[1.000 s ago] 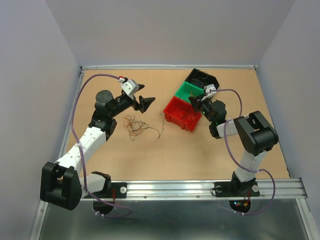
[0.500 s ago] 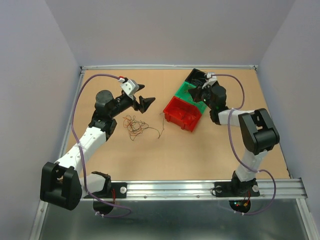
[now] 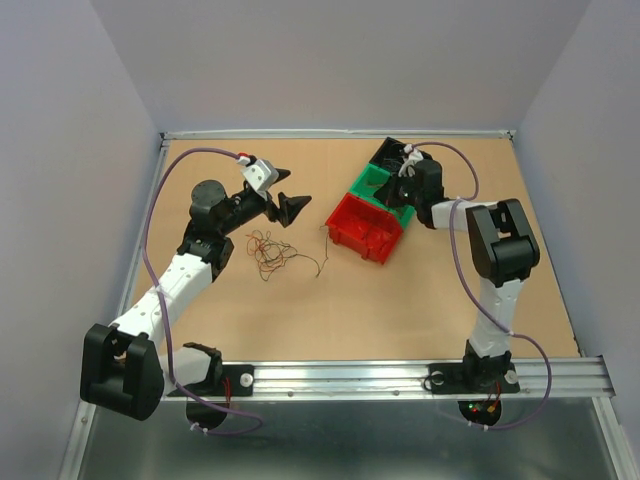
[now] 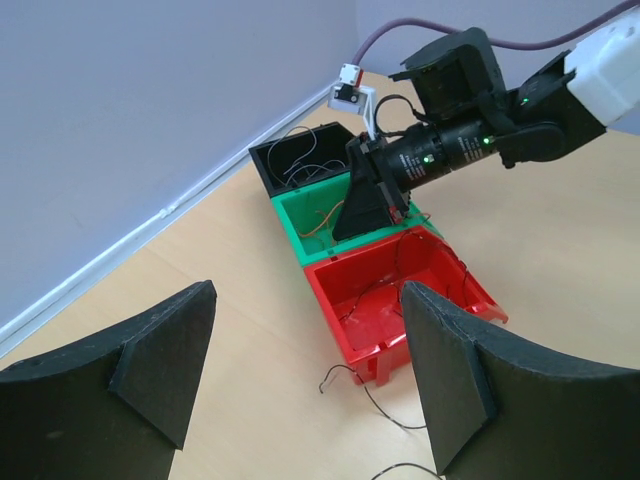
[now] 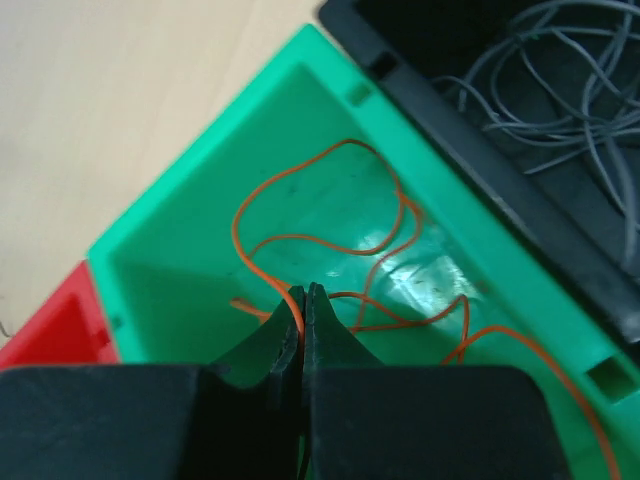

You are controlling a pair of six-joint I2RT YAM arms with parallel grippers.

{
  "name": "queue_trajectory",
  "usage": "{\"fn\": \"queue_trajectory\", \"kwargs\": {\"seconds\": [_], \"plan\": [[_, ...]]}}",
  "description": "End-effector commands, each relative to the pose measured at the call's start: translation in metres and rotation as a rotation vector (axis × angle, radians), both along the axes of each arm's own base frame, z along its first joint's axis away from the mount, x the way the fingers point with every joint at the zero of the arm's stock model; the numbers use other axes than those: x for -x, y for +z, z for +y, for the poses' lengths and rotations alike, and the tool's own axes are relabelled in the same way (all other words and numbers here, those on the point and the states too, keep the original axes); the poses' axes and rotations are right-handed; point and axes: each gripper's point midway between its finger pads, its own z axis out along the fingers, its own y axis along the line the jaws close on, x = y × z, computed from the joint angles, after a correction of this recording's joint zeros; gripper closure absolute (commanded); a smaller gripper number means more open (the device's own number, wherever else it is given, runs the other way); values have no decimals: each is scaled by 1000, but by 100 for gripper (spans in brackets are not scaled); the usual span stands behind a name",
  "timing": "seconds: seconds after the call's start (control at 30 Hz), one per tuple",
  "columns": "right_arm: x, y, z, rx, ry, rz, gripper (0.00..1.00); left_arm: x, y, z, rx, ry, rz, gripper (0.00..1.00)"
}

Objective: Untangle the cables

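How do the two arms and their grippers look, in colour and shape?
The left arm and right arm have white links, black joints and a purple cable each. The left gripper and right gripper are black with wedge-shaped fingers.

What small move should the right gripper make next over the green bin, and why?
Probably open the right gripper and let go. Its jaws look shut on the orange cable, whose loops lie inside the green bin, so releasing it there would likely leave that cable sorted apart from the others.
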Motion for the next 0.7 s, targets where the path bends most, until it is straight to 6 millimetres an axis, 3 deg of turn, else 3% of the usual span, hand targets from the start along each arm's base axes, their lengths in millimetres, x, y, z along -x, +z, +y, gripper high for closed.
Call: {"fn": "queue_trajectory", "kwargs": {"seconds": [0.0, 0.07, 0.1, 0.2, 0.37, 0.57, 0.67], "plan": [[-23, -3, -14, -47, -36, 43, 99, 3, 17, -1, 20, -16, -61, 14], [-33, -7, -23, -24, -78, 66, 99, 3, 18, 0, 20, -16, -65, 14], [-30, -25, -26, 4, -89, 119, 100, 3, 18, 0, 20, -16, -65, 14], [-29, -37, -31, 31, -108, 147, 99, 2, 17, 0, 18, -8, -64, 14], [-32, -42, -44, 80, -177, 165, 91, -1, 15, 0, 16, -6, -57, 14], [-33, -5, -40, 39, -185, 119, 81, -1, 16, 3, 12, 12, -68, 14], [-34, 30, -38, 6, -201, 67, 76, -2, 17, 5, 10, 26, -75, 14]]}}
